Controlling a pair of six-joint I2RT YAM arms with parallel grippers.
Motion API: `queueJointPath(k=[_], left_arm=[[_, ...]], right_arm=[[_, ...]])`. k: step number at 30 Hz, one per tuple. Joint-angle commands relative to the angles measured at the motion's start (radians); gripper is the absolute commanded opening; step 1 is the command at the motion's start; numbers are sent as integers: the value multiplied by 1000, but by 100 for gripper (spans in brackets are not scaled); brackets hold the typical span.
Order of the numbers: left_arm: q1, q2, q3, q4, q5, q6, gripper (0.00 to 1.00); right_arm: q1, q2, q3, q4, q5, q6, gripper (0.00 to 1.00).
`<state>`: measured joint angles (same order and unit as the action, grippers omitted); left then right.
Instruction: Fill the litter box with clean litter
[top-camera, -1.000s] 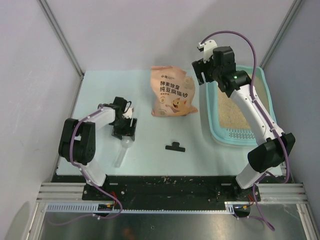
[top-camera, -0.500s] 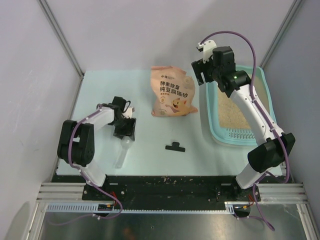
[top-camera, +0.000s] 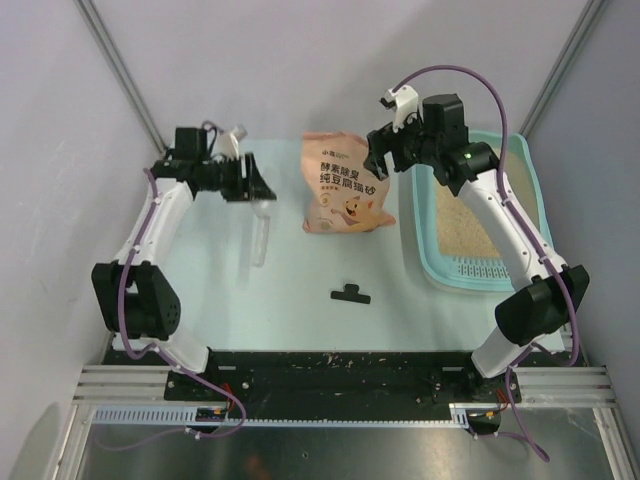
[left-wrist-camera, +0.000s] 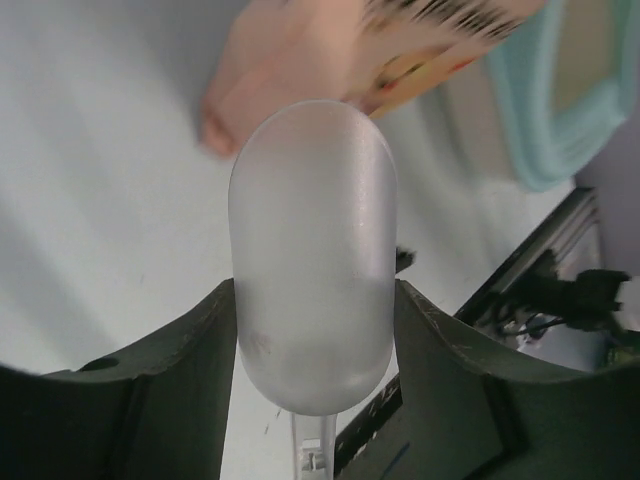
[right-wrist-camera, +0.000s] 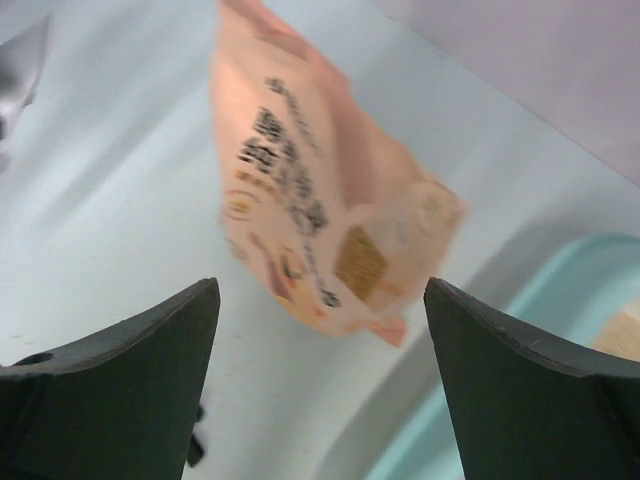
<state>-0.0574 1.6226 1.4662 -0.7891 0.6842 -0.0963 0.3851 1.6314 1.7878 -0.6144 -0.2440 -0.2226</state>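
L gripper (top-camera: 250, 180) is up at the far-left of the table (top-camera: 200, 300), jaws closed down on the clear scoop (top-camera: 260, 235). In the L wrist cam the scoop (left-wrist-camera: 312, 280) sits snug between both fingers (left-wrist-camera: 170, 400), its rounded bowl pointing away from the lens. The plastic is frosted, so can't tell if anything's in it. It looks clear of the table, w/ the bag (left-wrist-camera: 330, 60) and a corner of the box (left-wrist-camera: 560, 100) blurred beyond.

R gripper (top-camera: 388, 155) hangs high at the far end, between the bag (top-camera: 345, 185) and the box (top-camera: 425, 255). Its jaws are spread wide w/ nothing in them. The R wrist cam shows both fingers (right-wrist-camera: 110, 370) far apart, framing the peach bag (right-wrist-camera: 320, 210) below and a teal edge of the box (right-wrist-camera: 540, 300) at lower right.

The box sits on the right side of the table, long side running far to near, w/ the perforated ledge at the near short end. Litter (top-camera: 465, 225) is already in it, a beige layer over the floor; the R forearm crosses above and hides part of it. A sliver of litter (right-wrist-camera: 625, 335) also shows at the edge of the R wrist view.

The bag is mid-table toward the far edge, just left of the box. A small black clip (top-camera: 350, 293) lies alone on the table, nearer than the bag and well apart from both grippers.
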Motion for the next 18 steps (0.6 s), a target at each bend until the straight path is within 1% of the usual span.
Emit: queueJointPath(k=[1,4,5,7,8,10,11,15,17,18], left_arm=[[4,-21,198,53,245,-81,0],[7,-24,239,171,368,-192,0],[7,-24,241,267,402,-268,0],[7,-23,252,355,457,-336,0],[7,-20,253,443,477,-391,0],[5,-9,279,503,511,-430,0],[5,-4,290,549,531,-459,0],[5,20,345,591,566,-491,0],[4,26,365,617,587,-510,0],[4,25,365,623,591,-507,0]], right_arm=[[40,-9,1,137,-262,138,88],[86,24,18,199,-299,176,89],[89,48,19,217,-360,207,89],[90,80,39,266,-463,247,89],[90,111,53,272,-553,258,89],[93,137,76,294,-612,272,90],[92,151,88,297,-671,272,90],[89,237,146,298,-754,299,90],[81,266,179,320,-860,330,90],[78,289,185,361,-900,382,90]])
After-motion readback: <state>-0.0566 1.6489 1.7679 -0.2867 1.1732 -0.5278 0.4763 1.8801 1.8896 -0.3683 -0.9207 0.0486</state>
